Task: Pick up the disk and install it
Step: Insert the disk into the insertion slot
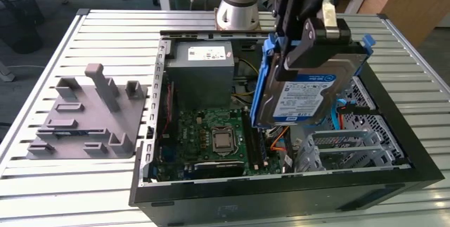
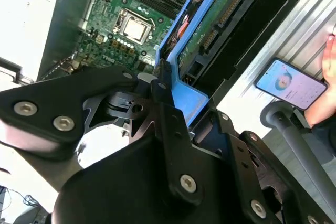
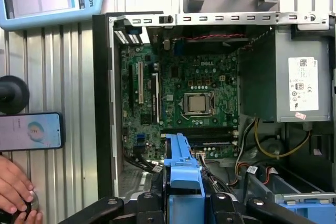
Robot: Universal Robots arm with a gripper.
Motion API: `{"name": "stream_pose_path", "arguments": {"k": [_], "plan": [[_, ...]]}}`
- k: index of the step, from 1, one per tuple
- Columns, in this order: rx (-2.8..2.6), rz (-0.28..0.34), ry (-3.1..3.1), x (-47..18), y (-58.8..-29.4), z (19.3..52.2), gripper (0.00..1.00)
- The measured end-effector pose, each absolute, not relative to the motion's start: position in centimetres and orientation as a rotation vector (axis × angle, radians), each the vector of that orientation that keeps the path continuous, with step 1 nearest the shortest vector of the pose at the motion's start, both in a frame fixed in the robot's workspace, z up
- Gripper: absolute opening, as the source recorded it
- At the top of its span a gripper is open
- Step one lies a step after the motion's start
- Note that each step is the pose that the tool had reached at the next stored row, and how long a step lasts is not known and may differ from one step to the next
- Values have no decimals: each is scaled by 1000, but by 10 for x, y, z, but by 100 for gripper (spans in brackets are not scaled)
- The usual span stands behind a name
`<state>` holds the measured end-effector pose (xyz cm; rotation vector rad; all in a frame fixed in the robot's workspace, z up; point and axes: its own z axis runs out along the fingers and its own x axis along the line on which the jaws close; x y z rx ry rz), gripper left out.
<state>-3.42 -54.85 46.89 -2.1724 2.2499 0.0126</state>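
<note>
One claw [image 1: 314,45] grips the disk [image 1: 304,94] (tilted) above the case [image 1: 281,198].

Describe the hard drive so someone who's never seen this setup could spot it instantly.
Start at the open black computer case on the slatted table. Above it, the end effector grips the disk, tilted. It's the silver slab with a white-and-blue label in a blue frame, unlike the grey power supply box.
</note>
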Motion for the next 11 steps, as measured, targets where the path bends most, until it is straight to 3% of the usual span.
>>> {"name": "stream_pose_path", "arguments": {"k": [11], "plan": [[-2172,13,2250,-8,-562,465,36]]}}
